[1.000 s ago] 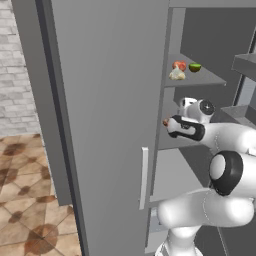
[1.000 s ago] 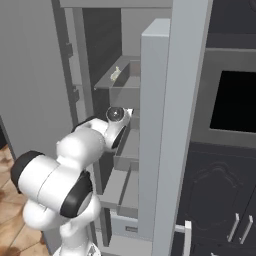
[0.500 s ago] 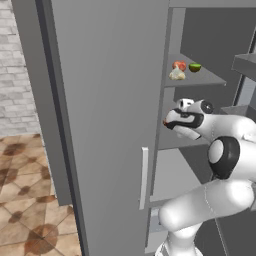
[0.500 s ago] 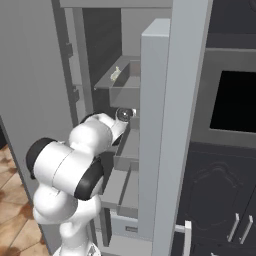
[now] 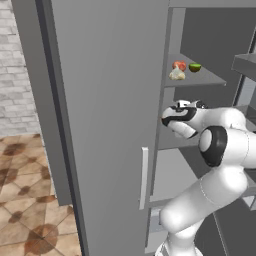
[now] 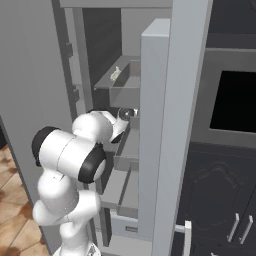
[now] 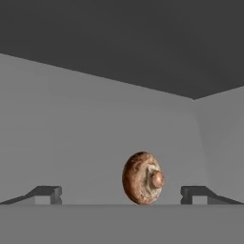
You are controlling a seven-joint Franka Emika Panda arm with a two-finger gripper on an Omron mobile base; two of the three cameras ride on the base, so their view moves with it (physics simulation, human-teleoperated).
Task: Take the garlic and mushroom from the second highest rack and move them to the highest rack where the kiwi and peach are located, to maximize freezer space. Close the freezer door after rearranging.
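— While the white arm reached into the open grey freezer (image 5: pixel 110 100), where was the round brown mushroom (image 7: pixel 143 178)?

— On the hand view it lay straight ahead of the pincer (image 7: pixel 121 194), between the two dark fingertips (image 7: pixel 47 194) but touching neither. It sat cap on edge, stem stub facing the camera, against the pale grey inner wall of the compartment.

— And the pincer itself?

— Spread wide, one tip far to each side of the mushroom, nothing gripped. From the left base view the hand was tucked into the second-highest rack (image 5: pixel 172 142), close to the edge of the tall grey door (image 5: pixel 100 125).

— What sat on the highest rack (image 5: pixel 210 80)?

— Three things close together: a knobbly pale garlic bulb (image 5: pixel 176 74) at the front, a reddish peach (image 5: pixel 179 65) just behind it, and a green kiwi half (image 5: pixel 195 67) to the right of the peach. On the right base view the garlic (image 6: pixel 115 74) showed as a small pale shape on that same rack.

— The door?

— Wide open. A black oven front (image 6: pixel 235 100) stood to the right of the freezer, and brown patterned floor tiles (image 5: pixel 30 200) lay to the left.
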